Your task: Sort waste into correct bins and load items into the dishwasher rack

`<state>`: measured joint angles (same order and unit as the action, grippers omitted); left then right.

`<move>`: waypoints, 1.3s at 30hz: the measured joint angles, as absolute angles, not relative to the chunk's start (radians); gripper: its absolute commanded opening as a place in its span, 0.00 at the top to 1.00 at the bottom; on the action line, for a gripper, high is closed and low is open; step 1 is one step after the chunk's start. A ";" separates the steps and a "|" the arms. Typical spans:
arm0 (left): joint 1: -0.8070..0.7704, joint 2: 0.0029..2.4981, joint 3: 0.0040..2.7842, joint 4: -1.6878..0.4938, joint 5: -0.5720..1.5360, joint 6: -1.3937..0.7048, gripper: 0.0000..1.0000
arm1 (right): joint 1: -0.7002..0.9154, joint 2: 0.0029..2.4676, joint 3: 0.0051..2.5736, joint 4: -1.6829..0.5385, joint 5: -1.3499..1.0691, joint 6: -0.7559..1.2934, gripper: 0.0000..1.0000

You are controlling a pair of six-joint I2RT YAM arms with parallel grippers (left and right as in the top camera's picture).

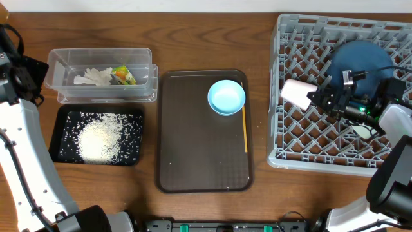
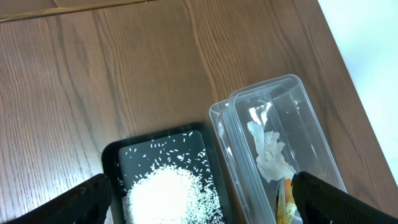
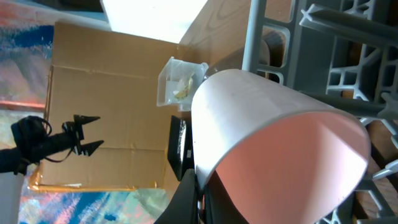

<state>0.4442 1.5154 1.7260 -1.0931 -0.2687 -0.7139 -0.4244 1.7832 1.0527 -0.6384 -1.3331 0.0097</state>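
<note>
One item in hand: right gripper [image 1: 320,98] clamps cup [image 1: 297,93] at its rim, tipped sideways above rack [image 1: 302,138], probably to seat it on pegs. Left gripper [image 2: 205,199] hangs wide open left of tub [image 2: 311,118]. Dish [image 1: 226,97] sits on tray [image 1: 199,148].

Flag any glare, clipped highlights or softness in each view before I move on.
Overhead: evenly lit and sharp, with only soft shadows. Left wrist: the top-right corner is blown out to white, and there are bright glints on the clear tub. Right wrist: the pink cup crowds the frame at close range, and a bright patch at the top is clipped.
</note>
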 measured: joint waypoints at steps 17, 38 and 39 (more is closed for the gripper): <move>0.444 1.515 1.726 -1.093 -0.269 -0.714 0.05 | -0.472 1.686 1.052 -0.802 -1.098 0.038 0.99; 0.444 1.515 1.726 -1.093 -0.269 -0.714 0.05 | -0.456 1.329 1.057 -0.872 -0.591 0.178 0.37; 0.444 1.515 1.726 -1.093 -0.269 -0.714 0.05 | -0.438 1.308 1.074 -0.846 -0.565 0.189 0.48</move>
<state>0.4442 1.5154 1.7260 -1.0935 -0.2687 -0.7139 -0.4381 1.3075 1.0740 -0.8459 -0.5648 0.1886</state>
